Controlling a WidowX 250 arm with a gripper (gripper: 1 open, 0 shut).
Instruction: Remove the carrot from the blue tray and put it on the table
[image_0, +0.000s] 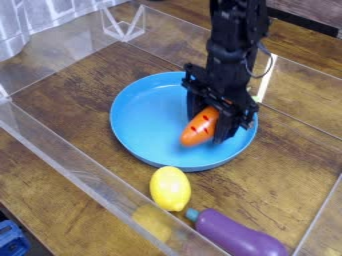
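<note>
Camera view shows the gripper (214, 118) clamped on the carrot (201, 127) above the tray (134, 125), seemingly by its top end, so it may slip back in while travelling to the table (80, 85).

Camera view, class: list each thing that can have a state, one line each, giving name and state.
gripper: shut on the carrot, pointing down
carrot: held over the blue tray
blue tray: upright on table, nothing lying in it
lemon: lying on table
eggplant: lying on table
</note>
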